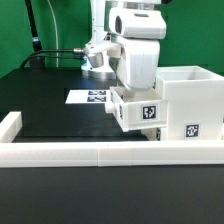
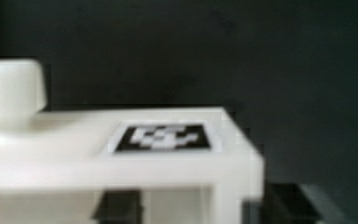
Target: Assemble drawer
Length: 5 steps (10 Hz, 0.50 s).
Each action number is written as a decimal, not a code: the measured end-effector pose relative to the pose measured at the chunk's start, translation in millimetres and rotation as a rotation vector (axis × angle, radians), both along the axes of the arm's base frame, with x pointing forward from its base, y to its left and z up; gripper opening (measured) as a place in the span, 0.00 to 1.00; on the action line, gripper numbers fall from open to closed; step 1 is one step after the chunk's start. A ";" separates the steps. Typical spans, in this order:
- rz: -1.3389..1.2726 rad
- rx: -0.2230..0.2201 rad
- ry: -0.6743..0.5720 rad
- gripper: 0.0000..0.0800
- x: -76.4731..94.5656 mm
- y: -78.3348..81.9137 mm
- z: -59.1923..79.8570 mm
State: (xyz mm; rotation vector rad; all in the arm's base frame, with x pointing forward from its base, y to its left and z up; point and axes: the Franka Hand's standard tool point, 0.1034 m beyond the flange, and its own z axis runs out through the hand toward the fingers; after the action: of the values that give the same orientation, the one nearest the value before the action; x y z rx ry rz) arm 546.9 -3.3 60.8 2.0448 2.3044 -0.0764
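— Drawer (image 1: 135, 112) sticks out of the white box (image 1: 190, 105) above the black surface (image 1: 50, 105).
— And the end effector (image 1: 140, 85)?
— Down on it; grip hidden, can't tell.

The drawer box (image 1: 190, 100) sits on the table (image 1: 50, 110) at the exterior view's right, just behind the front rail (image 1: 100, 152). A smaller drawer (image 1: 137, 108) sticks out of its side toward the exterior view's left, under the gripper (image 1: 136, 62). The marker board (image 1: 90, 97) lies flat on the table behind and to the left of that drawer. In the wrist view, a knob (image 2: 7, 92) stands on the drawer (image 2: 105, 150) beside its tag (image 2: 163, 138).
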 end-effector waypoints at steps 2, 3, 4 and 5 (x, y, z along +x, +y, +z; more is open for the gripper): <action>0.001 -0.013 0.004 0.56 2.0 0.0 16.0; -0.001 -0.022 0.005 0.76 3.5 -2.2 26.3; -0.004 -0.030 0.006 0.80 4.9 -5.2 34.6; 0.015 -0.037 0.009 0.80 5.9 -12.4 40.9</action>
State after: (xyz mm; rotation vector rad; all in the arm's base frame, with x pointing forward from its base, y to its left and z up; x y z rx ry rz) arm 552.8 -15.7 101.7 2.0137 2.3050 -0.1269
